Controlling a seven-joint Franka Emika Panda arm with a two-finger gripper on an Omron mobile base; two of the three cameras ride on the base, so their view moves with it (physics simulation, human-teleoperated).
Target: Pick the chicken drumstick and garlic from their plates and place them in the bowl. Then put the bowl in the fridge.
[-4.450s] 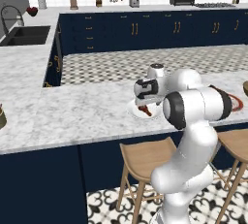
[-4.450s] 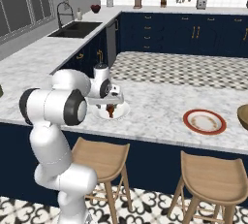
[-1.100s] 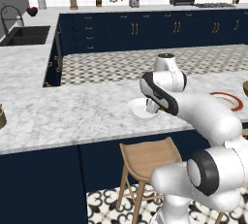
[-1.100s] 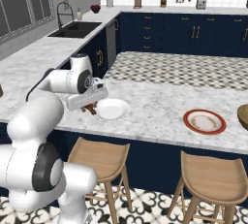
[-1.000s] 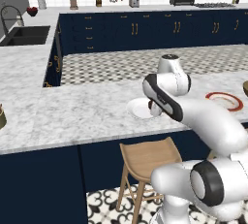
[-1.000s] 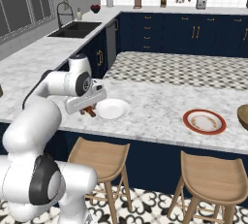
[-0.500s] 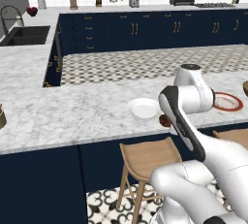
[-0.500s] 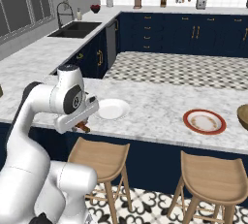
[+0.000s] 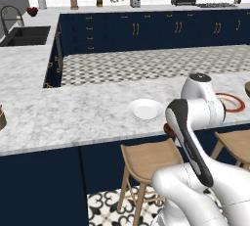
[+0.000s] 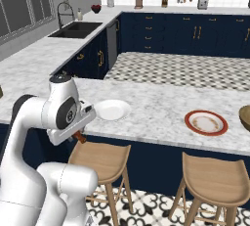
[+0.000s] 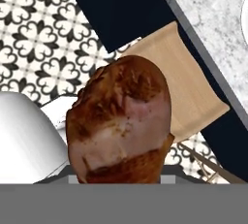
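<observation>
The reddish-brown chicken drumstick (image 11: 121, 126) looms large in the hand view, held off the counter above a stool. From the right base view it pokes out below my gripper (image 10: 78, 135), which is shut on it. In the left base view a bit of the drumstick (image 9: 168, 130) shows beside my forearm. The plain white plate (image 10: 113, 109) (image 9: 145, 108) lies bare on the marble counter. The red-rimmed plate (image 10: 205, 122) (image 9: 231, 102) sits further right; I cannot make out the garlic on it. The wooden bowl (image 10: 245, 116) (image 9: 247, 89) is cut by the right edge. The fridge is out of view.
Two wooden stools (image 10: 102, 161) (image 10: 212, 178) stand under the counter's front edge (image 10: 161, 144); the hand view looks down on a stool seat (image 11: 189, 87) and patterned floor tiles (image 11: 34, 39). A sink (image 10: 75, 29) lies at the far left, navy cabinets behind.
My arm has swung the drumstick off the white plate and out past the counter's front edge, higher and nearer the base. The white plate now shows bare.
</observation>
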